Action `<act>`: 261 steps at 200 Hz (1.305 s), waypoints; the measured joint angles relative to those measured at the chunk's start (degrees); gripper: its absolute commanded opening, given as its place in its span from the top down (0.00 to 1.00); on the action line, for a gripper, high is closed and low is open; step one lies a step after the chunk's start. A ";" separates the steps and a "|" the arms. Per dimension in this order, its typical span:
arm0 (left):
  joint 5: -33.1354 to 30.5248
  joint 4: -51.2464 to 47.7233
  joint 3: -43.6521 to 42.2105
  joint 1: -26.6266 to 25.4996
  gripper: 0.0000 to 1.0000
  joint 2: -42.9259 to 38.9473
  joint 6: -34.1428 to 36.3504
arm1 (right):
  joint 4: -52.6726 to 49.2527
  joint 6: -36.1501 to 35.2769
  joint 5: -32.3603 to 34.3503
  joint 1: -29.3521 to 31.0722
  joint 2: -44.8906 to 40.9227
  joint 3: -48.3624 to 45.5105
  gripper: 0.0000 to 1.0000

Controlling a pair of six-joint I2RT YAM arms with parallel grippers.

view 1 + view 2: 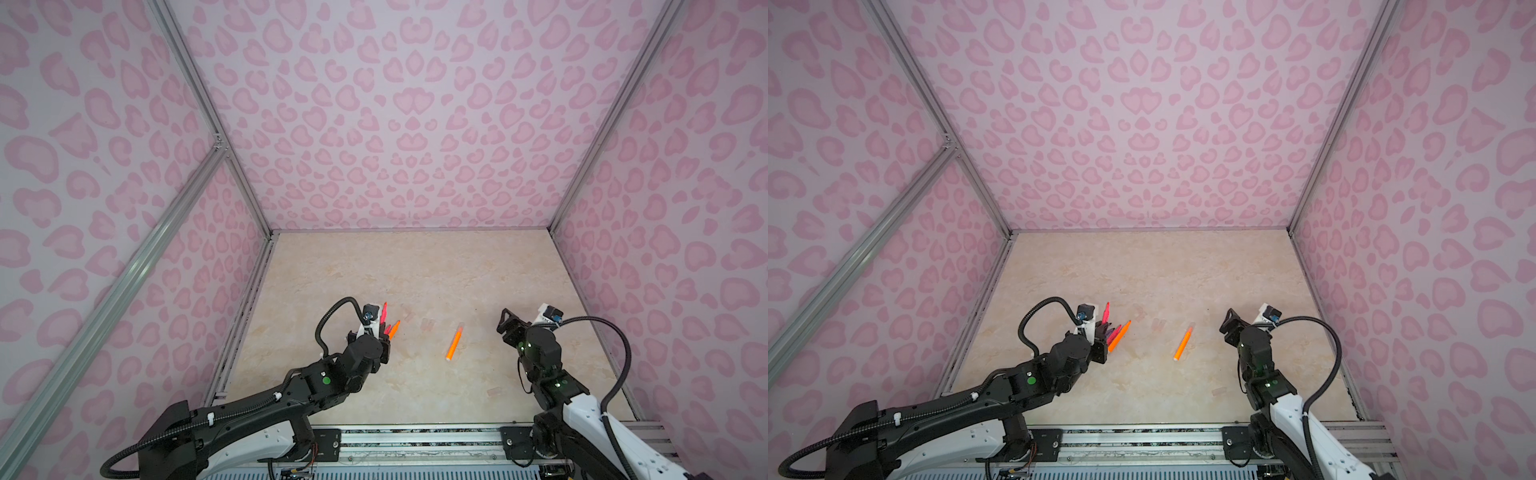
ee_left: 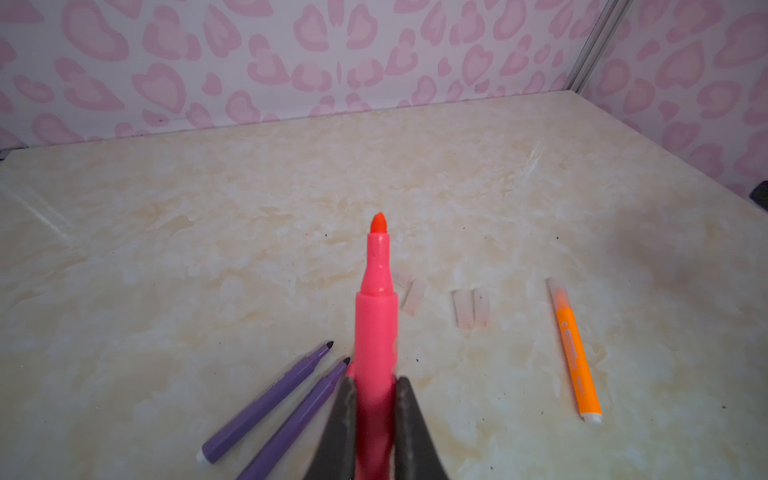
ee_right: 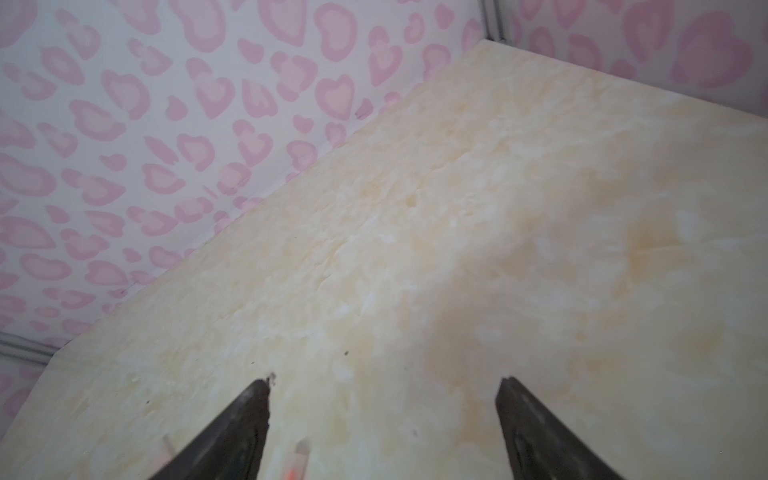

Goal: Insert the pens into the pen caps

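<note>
Pen [image 2: 374, 332], slim, tapered, pink plastic

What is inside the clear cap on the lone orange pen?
The tapered tip of the orange pen shows faintly through the clear cap. Whether it is fully seated cannot be told.

The beige marbled tabletop [image 1: 415, 266] carries a capped orange pen [image 1: 454, 343] near its middle and two purple pens [image 2: 266, 401] toward the left edge, with clear caps [image 2: 471, 309] lying between them.
</note>
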 measured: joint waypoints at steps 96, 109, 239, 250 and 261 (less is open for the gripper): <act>11.85 8.33 7.78 10.64 0.97 5.99 7.06 | 11.34 -8.63 -5.99 16.35 28.83 29.66 0.19; 15.61 9.55 7.13 10.73 0.97 5.05 7.32 | 12.31 -9.05 -6.45 17.94 28.28 29.33 0.17; 32.26 7.58 -3.54 10.91 0.97 -9.77 3.28 | 12.72 -5.51 -5.14 40.04 30.99 28.61 0.29; 32.76 7.45 -3.69 10.91 0.97 -10.43 3.28 | 12.92 -4.42 -4.66 40.52 31.67 29.62 0.33; 32.94 7.28 -3.72 10.91 0.97 -10.88 3.28 | 13.57 -3.91 -3.89 40.59 32.30 30.10 0.36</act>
